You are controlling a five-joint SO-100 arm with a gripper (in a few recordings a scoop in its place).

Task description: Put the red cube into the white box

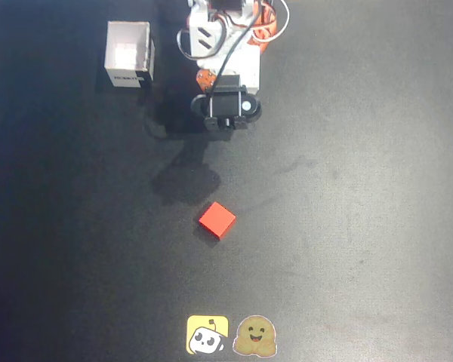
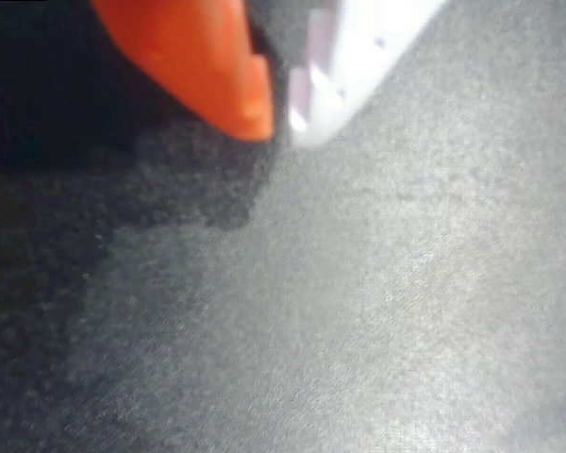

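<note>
The red cube [image 1: 217,220] lies on the black mat a little below the middle in the overhead view, turned diamond-wise. The white box [image 1: 129,54] stands open-topped at the upper left, its dark label on the near side. My arm is folded at the top centre, its black wrist camera [image 1: 226,108] well above the cube and to the right of the box. In the wrist view my gripper [image 2: 281,118] shows an orange finger [image 2: 208,66] and a white finger [image 2: 349,66] with tips almost together and nothing between them, over bare mat.
Two cartoon stickers [image 1: 232,335] sit at the bottom edge of the mat. The arm's shadow [image 1: 185,181] falls between arm and cube. Cables loop around the arm's base [image 1: 226,30] at the top.
</note>
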